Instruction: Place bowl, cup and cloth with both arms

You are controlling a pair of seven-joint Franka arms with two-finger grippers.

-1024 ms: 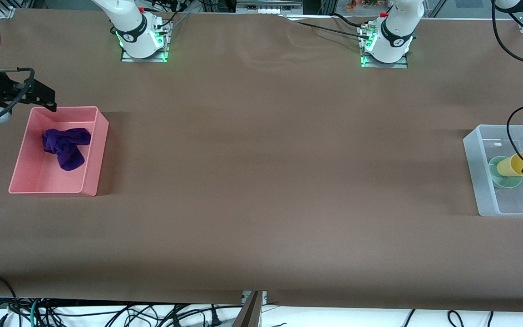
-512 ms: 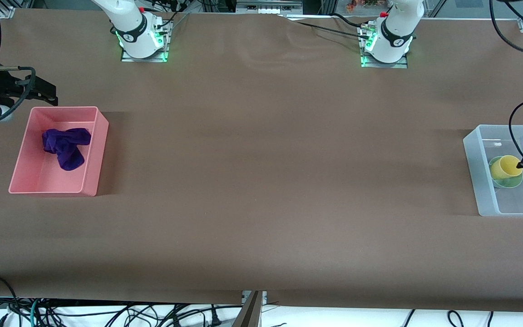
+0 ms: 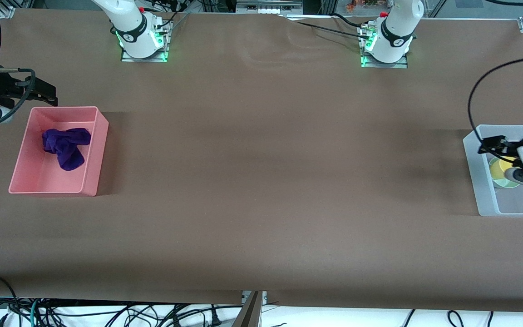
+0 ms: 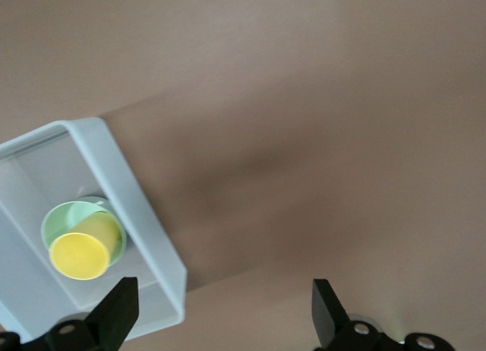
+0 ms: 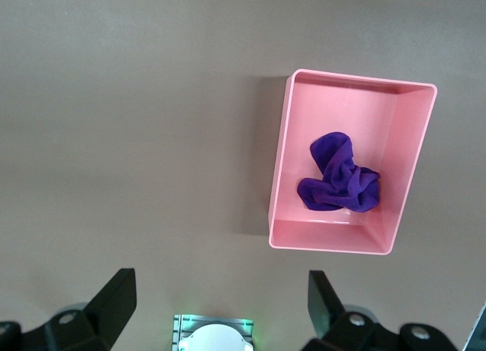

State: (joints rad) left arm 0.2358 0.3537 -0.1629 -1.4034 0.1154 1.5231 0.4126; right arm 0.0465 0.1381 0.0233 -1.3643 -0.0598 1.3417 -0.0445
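The yellow cup (image 3: 497,168) sits inside the mint-green bowl (image 3: 510,184), and both are in the clear plastic bin (image 3: 471,156) at the left arm's end of the table. The left wrist view shows the cup (image 4: 80,252) leaning in the bowl (image 4: 67,216). My left gripper (image 3: 492,145) is open and empty in the air over the bin's rim; it also shows in the left wrist view (image 4: 220,320). The purple cloth (image 3: 65,146) lies crumpled in the pink bin (image 3: 93,154). My right gripper (image 3: 43,93) hangs open and empty beside that bin's corner; it also shows in the right wrist view (image 5: 219,305).
Brown table cover spans between the two bins. The arm bases (image 3: 142,41) (image 3: 386,45) stand along the table's edge farthest from the front camera. A black cable (image 3: 475,91) loops above the clear bin. The right wrist view shows the cloth (image 5: 339,185) in the pink bin (image 5: 281,161).
The left gripper let go of the yellow cup, which now rests in the bowl, and rose and swung toward the clear bin's rim. The right gripper drew slightly away from the pink bin.
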